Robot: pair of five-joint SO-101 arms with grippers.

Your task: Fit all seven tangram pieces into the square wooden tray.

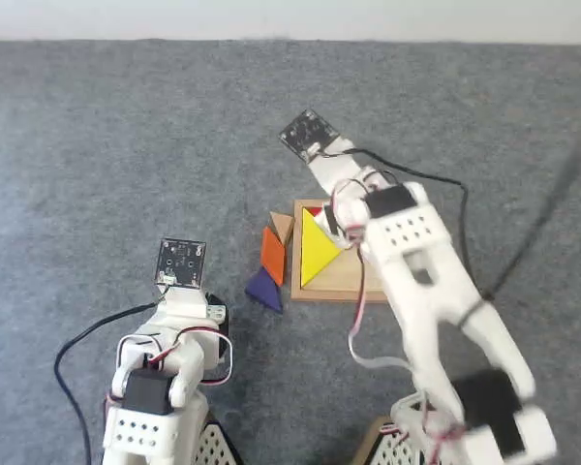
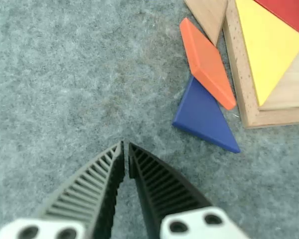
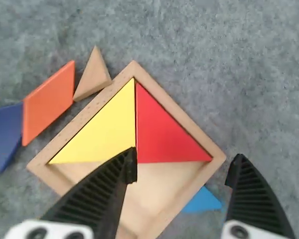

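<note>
Two grippers: right gripper [image 3: 184,153] wide above the wooden tray [image 3: 159,189], left gripper [image 2: 125,145] closed over carpet [image 2: 65,74]; a light-blue triangle [image 3: 202,201] lies beside the tray.

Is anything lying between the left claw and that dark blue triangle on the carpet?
Nothing visible does. Only bare grey carpet separates the left gripper from the dark blue triangle; the orange piece lies on the triangle's far side.

The high view looks steeply down on the tabletop [image 1: 97,145] from behind both arms; the 2 wrist views look down from close, all 3 sharing the tray [image 1: 329,293].
</note>
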